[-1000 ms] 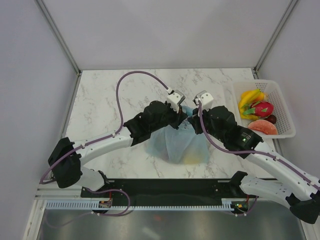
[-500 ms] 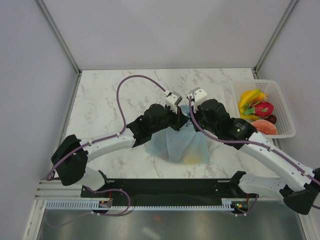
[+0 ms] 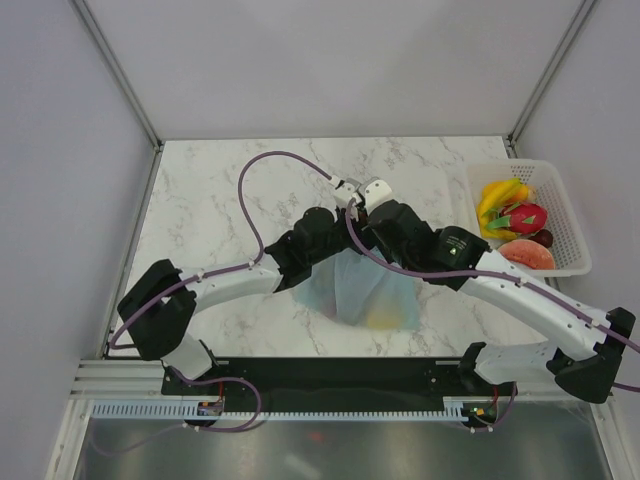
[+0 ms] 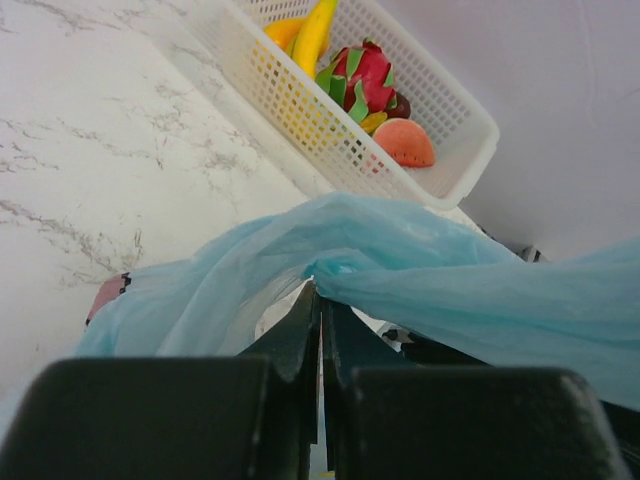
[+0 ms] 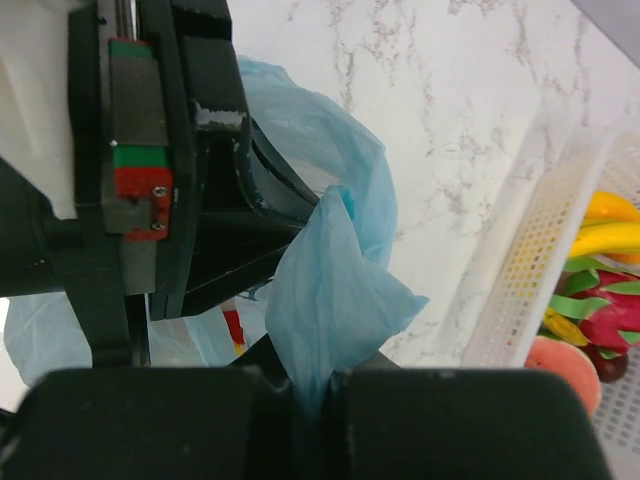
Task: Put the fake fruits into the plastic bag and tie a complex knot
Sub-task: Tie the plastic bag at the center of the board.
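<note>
Now left tool (image 4: 320, 300) clamped on one handle loop of light-blue plastic bag (image 3: 350, 290), right tool (image 5: 310, 385) clamped on other. Wrists crowd together above bag, mid-bench (image 3: 200, 220): likely crossing loops for knot. Bananas (image 3: 497, 197), dragon fruit (image 3: 525, 217) in white mesh basket (image 3: 572, 215).

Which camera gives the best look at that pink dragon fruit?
The left wrist view: the dragon fruit is large and sharp in the basket. The top view shows it whole but small; the right wrist view cuts it at the edge.
</note>
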Controlling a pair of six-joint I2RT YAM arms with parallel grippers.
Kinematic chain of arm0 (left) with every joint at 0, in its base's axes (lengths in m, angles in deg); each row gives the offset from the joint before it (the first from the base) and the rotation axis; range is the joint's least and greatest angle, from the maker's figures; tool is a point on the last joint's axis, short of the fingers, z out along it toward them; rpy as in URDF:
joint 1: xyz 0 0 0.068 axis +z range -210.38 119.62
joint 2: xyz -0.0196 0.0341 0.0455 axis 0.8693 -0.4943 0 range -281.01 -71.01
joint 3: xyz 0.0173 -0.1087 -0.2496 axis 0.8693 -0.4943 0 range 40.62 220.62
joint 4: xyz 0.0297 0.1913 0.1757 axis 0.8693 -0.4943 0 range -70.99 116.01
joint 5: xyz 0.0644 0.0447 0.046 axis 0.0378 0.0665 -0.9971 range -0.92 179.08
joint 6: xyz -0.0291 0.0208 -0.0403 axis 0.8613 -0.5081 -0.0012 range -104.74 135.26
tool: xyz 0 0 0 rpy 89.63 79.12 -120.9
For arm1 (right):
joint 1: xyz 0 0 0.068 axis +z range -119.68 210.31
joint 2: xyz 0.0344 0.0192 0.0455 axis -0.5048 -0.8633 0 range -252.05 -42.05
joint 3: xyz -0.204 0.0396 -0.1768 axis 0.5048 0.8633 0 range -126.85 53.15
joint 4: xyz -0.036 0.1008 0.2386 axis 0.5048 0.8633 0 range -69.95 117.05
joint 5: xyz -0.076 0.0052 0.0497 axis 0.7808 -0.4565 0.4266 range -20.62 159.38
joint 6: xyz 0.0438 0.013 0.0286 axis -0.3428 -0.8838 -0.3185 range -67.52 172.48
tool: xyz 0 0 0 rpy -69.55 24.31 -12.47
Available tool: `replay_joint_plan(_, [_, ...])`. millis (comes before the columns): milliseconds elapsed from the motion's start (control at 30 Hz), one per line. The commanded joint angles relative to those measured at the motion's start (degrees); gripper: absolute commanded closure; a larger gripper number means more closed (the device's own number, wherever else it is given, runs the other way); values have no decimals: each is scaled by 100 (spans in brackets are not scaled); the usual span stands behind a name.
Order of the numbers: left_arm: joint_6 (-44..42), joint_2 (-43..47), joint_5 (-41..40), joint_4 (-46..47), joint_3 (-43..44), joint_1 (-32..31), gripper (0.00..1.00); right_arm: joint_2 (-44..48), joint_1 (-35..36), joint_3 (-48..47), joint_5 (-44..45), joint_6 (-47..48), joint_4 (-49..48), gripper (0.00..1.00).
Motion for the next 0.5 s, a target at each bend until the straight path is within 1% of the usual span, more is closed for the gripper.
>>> replay_joint_plan(0, [442,-305,-224,285,81,52,98,33,183,-596,866,202,-31,100])
replay_joint_plan(100, [776,-472,-127,663,72,70,98,24,201,-710,1077,378,22,100])
replay_joint_plan(233, [1172,-648,232,1348,2,131,98,-108,254,-955,1227,615,100,100])
replay_joint_plan(267, [1242,-683,303,1671,-7,131,98,-143,271,-1000,1279,668,118,100])
replay_joint_plan(333, [1383,-780,479,1858,80,167,98,-284,306,-1184,1367,686,223,100])
replay_joint_plan(433, [1497,-859,480,2069,169,175,98,-512,412,-1456,1631,695,425,100])
replay_joint_plan(467, [1533,-877,445,2305,169,175,98,-565,447,-1518,1684,695,469,100])
